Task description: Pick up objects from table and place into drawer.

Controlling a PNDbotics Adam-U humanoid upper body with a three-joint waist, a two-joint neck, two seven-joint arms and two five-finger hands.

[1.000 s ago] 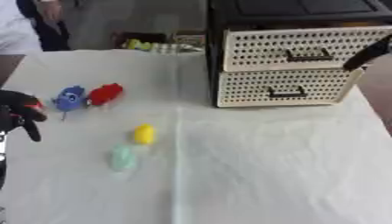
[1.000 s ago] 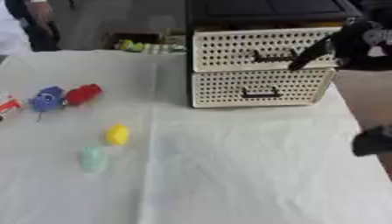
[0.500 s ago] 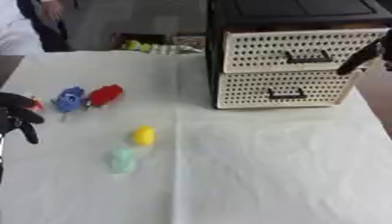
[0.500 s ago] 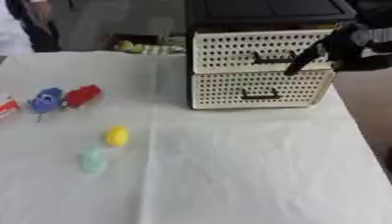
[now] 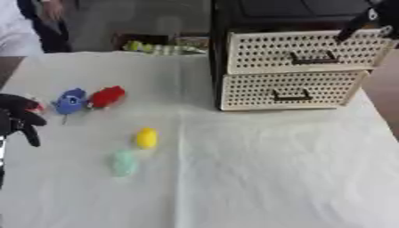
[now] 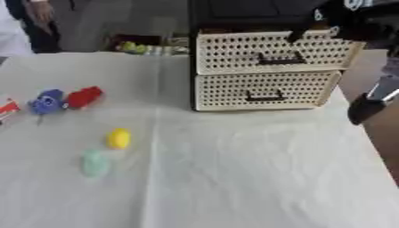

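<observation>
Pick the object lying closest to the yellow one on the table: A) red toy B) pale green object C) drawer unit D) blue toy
B: the pale green object lies just below-left of the yellow one; the red toy, blue toy and drawer unit sit farther off.

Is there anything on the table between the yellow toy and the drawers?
Nothing visible does: bare white cloth lies between the yellow toy and the drawer unit. Both drawers appear shut, though.

Matt white cloth [image 5: 257, 169] on the table; perforated cream drawers [image 5: 292, 71], dark handles; glossy yellow toy [image 5: 146, 137]
</observation>
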